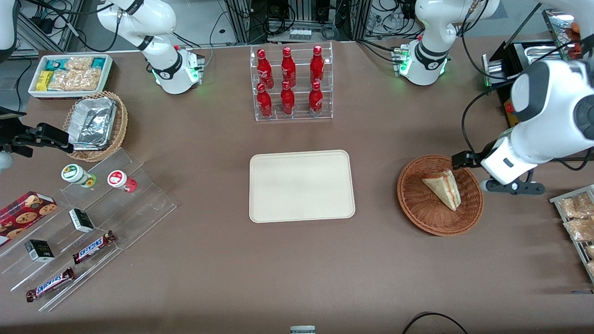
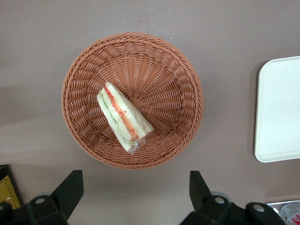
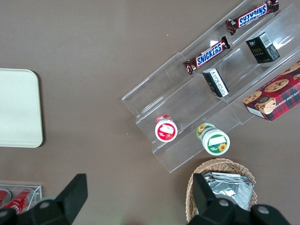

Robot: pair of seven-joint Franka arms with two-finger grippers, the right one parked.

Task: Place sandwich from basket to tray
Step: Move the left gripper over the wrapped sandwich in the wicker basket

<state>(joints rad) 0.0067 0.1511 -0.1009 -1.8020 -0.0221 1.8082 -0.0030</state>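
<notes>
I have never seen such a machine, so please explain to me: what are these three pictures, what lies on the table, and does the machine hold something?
Two white robot arms stand at a brown table. One picture looks at them from the front; the other two come from cameras on their wrists. The working arm's gripper hovers above the basket, open and holding nothing. In the basket lies the sandwich. The tray beside it has nothing on it. Red bottles, snack bars and a foil-filled basket also stand around.
</notes>
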